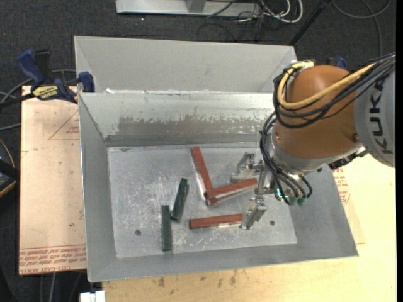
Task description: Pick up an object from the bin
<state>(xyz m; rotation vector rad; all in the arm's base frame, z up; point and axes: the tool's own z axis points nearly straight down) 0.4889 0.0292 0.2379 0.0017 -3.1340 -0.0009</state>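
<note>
1. My gripper (252,190) sits low over the right side of the grey metal bin (135,181). Its fingers are spread wide with nothing clamped.
2. Between the fingers lies the right end of a tilted reddish-brown flat bar (230,190), possibly plastic. Its left end meets the lower end of a long reddish-brown bar (200,168) running up-left.
3. A third reddish-brown bar (214,221) lies just below. Its right end is at my lower finger; I cannot tell if they touch.
4. Two dark green sticks, an upper green stick (180,199) and a lower green stick (165,228), lie left of centre, well apart from me.
5. Step, as I judge it: pre-grasp, straddling the tilted bar, not yet closed.
6. Next move calls for closing squarely on that bar end, then lifting straight up. The lower finger could snag the third bar, and an end grip may let the bar swing.
</note>
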